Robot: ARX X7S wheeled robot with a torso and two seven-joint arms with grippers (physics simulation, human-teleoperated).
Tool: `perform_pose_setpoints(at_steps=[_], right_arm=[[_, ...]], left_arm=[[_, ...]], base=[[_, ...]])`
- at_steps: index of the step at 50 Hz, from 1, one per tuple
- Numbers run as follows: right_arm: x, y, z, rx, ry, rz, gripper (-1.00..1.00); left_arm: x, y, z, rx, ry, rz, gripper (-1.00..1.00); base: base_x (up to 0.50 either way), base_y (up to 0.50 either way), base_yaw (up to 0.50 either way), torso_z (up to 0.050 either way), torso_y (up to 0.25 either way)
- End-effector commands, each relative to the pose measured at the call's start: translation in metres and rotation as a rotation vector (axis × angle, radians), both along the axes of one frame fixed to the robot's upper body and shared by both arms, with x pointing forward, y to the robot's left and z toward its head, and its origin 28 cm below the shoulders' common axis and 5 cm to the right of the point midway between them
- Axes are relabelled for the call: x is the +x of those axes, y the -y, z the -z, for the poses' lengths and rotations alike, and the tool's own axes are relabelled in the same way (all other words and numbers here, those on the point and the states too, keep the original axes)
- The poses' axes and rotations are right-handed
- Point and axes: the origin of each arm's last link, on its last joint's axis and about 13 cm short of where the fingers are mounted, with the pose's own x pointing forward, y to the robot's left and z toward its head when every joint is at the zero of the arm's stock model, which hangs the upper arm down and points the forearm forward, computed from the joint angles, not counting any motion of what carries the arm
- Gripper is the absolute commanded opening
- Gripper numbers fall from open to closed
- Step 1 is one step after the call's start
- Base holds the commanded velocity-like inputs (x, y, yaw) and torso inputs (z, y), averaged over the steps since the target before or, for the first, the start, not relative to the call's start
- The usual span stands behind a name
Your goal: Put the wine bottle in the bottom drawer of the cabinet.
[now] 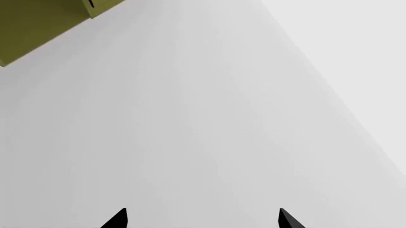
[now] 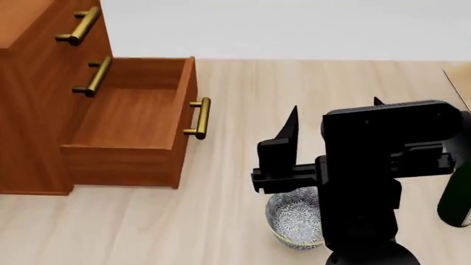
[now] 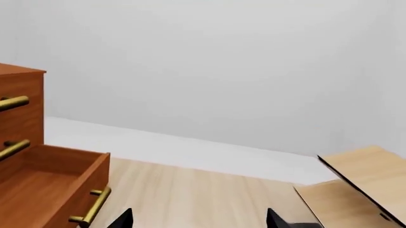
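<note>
Our right tool [image 2: 335,118] is spread apart, holding nothing. The wine bottle [image 2: 458,201] looks heavy, slippery glass; we should grab its middle.

I count one cabinet [image 2: 33,110] with three drawers, each carrying one brass handle, so three handles; only the bottom drawer [image 2: 136,124] stands pulled out. I see one wine bottle [image 2: 458,199] at the tabletop's [image 2: 294,88] right edge, one patterned bowl [image 2: 294,218], one pale wooden rack [image 3: 362,183], and one claw [image 2: 335,118] on my head camera.
</note>
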Motion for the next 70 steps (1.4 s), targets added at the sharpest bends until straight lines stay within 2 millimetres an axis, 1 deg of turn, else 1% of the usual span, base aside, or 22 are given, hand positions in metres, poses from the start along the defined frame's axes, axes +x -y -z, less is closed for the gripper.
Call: perform_pose_setpoints(at_steps=[1, 6, 32, 70], right_arm=[[0.0003, 0.0002, -0.0005, 0.000, 0.000, 0.002, 1.00], [0.0003, 0.0002, -0.0004, 0.001, -0.001, 0.001, 1.00], [0.0013, 0.0017, -0.0007, 0.012, -0.006, 0.011, 1.00], [0.0028, 0.0008, -0.0007, -0.001, -0.010, 0.004, 1.00]], left_arm=[[-0.0005, 0.0006, 0.0003, 0.009, 0.005, 0.002, 1.00], [-0.0008, 0.0004, -0.0001, 0.011, 0.015, 0.004, 1.00], [-0.0005, 0.0005, 0.0009, 0.023, 0.012, -0.004, 1.00], [-0.0005, 0.0005, 0.0006, 0.029, 0.011, -0.001, 1.00]], base=[[0.19, 0.09, 0.00, 0.050, 0.033], [0.19, 0.08, 0.00, 0.043, 0.005], [0.21, 0.01, 0.00, 0.000, 0.000], [0.26, 0.02, 0.00, 0.000, 0.000]])
